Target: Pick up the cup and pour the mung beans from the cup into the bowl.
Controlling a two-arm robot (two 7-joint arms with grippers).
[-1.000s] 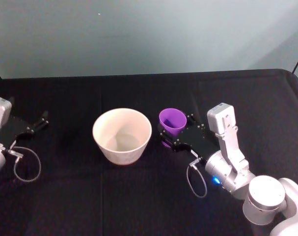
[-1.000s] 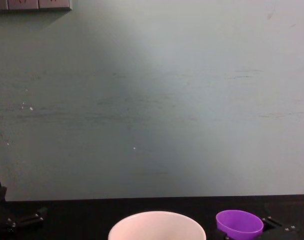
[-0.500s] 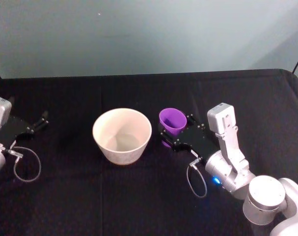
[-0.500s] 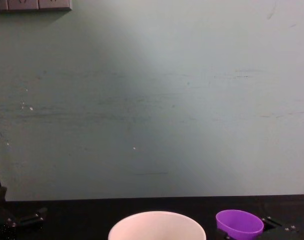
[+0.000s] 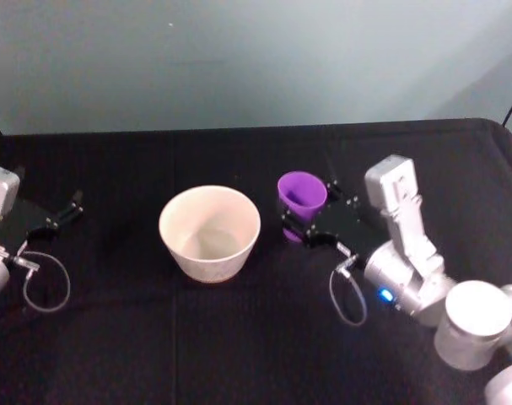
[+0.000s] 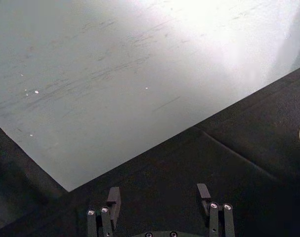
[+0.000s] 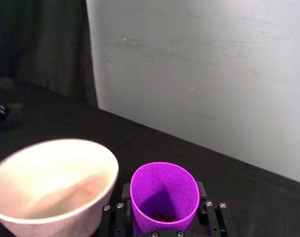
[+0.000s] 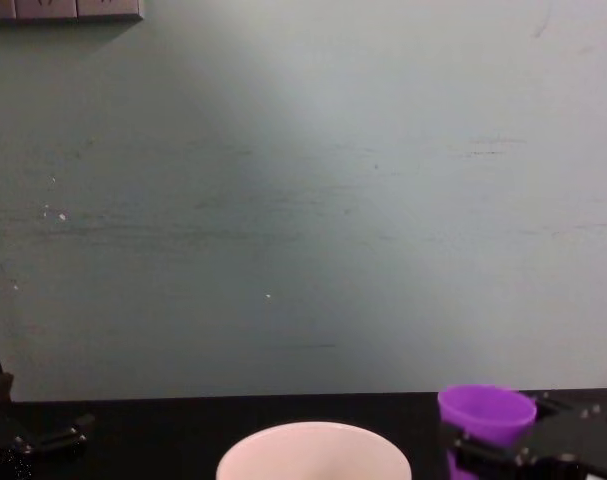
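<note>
- Tapered purple plastic cup (image 5: 302,192) (dark beans (image 7: 162,216) inside) sat clamped in the right gripper (image 5: 310,224), at three o'clock of the wide pale round bowl (image 5: 209,266).
- At nine o'clock, the left gripper (image 5: 66,211) lay with its fingers apart.

The table (image 5: 239,337) has a plain black top. A pale grey-green wall (image 8: 303,200) stands behind it, with a socket panel (image 8: 63,9) mounted high up.

Scuffed pale grey-green wall (image 8: 303,200), black cloth-covered table (image 5: 239,346) below it, grey wall plates (image 8: 63,8) high up
</note>
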